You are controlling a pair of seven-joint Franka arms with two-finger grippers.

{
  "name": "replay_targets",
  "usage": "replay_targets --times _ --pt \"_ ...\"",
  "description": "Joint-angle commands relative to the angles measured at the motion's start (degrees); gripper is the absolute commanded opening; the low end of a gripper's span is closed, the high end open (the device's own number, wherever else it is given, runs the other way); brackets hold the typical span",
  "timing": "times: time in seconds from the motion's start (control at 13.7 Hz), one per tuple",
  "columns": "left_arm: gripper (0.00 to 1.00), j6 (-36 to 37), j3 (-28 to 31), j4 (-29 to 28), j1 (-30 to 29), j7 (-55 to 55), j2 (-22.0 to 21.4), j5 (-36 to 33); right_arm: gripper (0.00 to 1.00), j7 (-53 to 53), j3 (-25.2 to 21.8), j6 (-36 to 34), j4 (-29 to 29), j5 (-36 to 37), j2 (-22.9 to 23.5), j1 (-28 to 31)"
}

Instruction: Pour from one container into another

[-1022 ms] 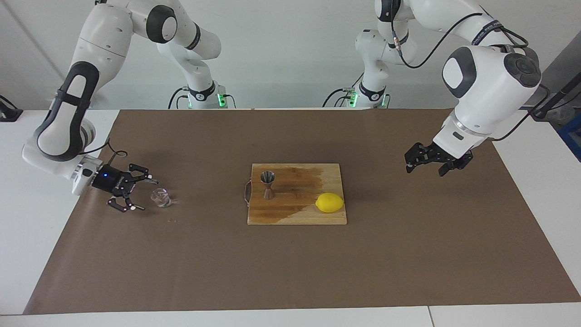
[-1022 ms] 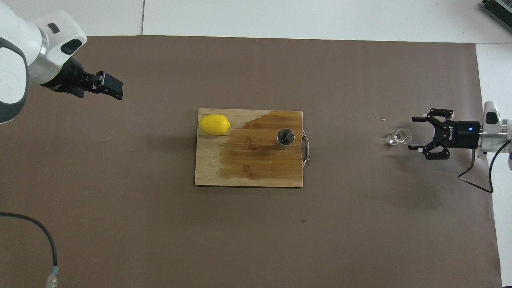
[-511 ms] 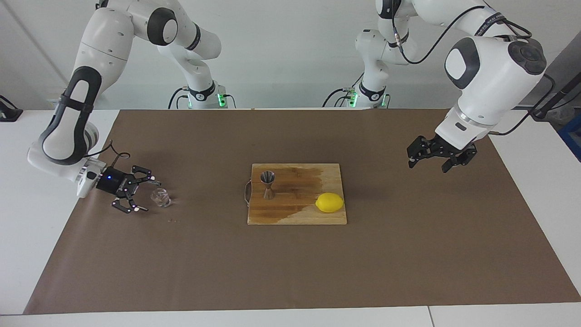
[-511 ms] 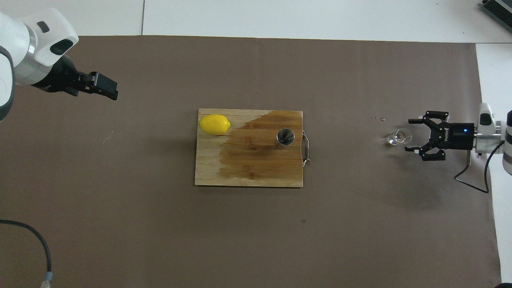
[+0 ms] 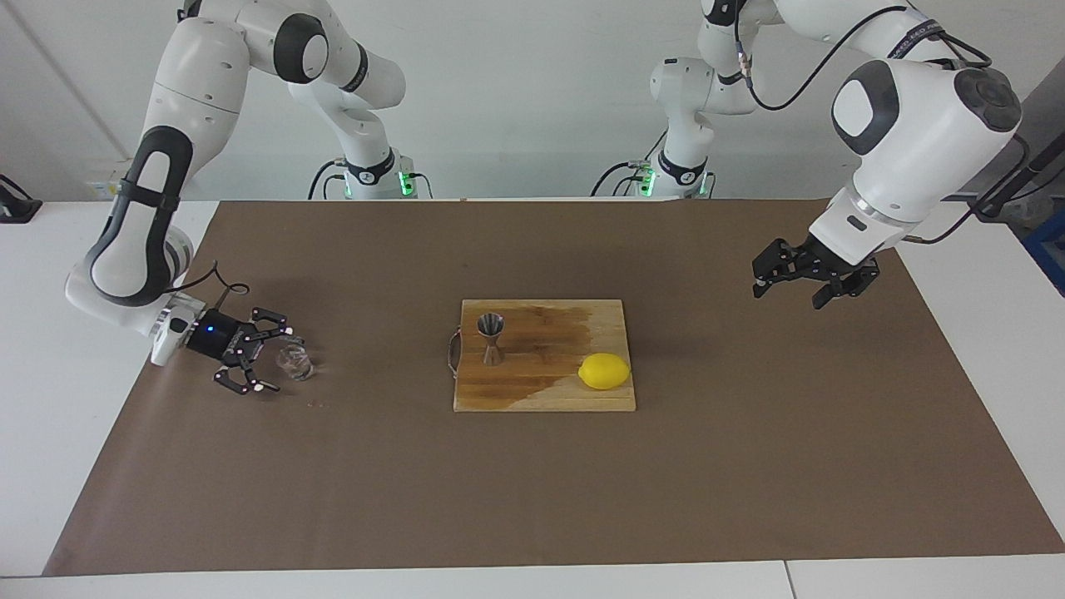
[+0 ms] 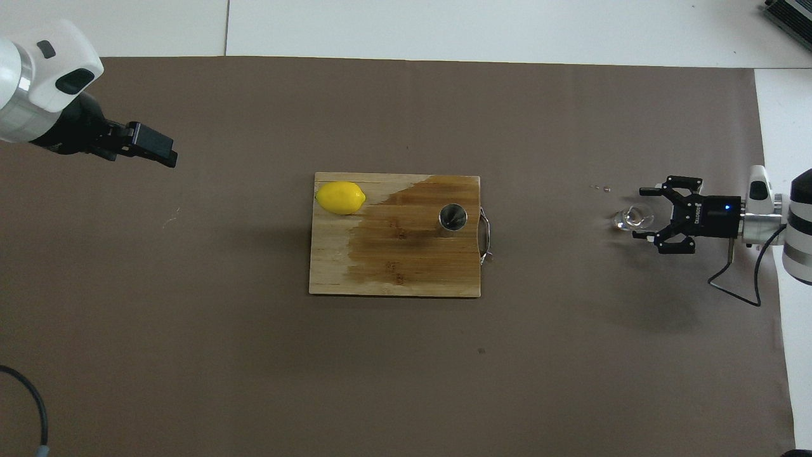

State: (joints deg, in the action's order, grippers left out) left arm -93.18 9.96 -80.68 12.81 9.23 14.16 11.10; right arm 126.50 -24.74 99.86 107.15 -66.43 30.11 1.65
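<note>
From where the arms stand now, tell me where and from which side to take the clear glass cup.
Grip the glass cup across its round side wall, coming in level from the right arm's end of the table: it stands upright, and the open right gripper already straddles it there.

glass cup: clear glass, smooth, faint glints on the rim
jigger: polished steel, shiny, bright inside the upper cone (seen from above it gleams like a small mirror)
cutting board: wood with visible grain, matt; a large darker patch that looks wet or stained, the rest pale and dry-looking
board handle: thin metal loop, slightly shiny
lemon: yellow peel, soft sheen
table cover: brown paper-like sheet, matt, flat
table: white, smooth, matt
arm shells: glossy white plastic with black joints
right gripper: black, matt
left gripper: black, matt
</note>
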Motion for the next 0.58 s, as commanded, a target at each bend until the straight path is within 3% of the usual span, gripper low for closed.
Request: replay_targets --times 0.0,0.15,0.51 --pt "1.00 1.59 -8.68 -3.60 -7.77 0.61 -3.69 -2.82 1.00 1.20 1.10 1.48 0.96 -1.95 -0.49 -0.16" --pt "1.00 2.56 -12.85 -3.96 -10.70 -0.09 -4.93 -6.17 1.00 1.20 1.19 1.57 0.96 -1.78 -0.49 -0.24" --pt "1.00 2.56 -13.55 -8.51 -13.85 -0.09 -8.44 -6.35 1.00 1.20 1.19 1.57 0.87 -0.11 -0.49 -0.16"
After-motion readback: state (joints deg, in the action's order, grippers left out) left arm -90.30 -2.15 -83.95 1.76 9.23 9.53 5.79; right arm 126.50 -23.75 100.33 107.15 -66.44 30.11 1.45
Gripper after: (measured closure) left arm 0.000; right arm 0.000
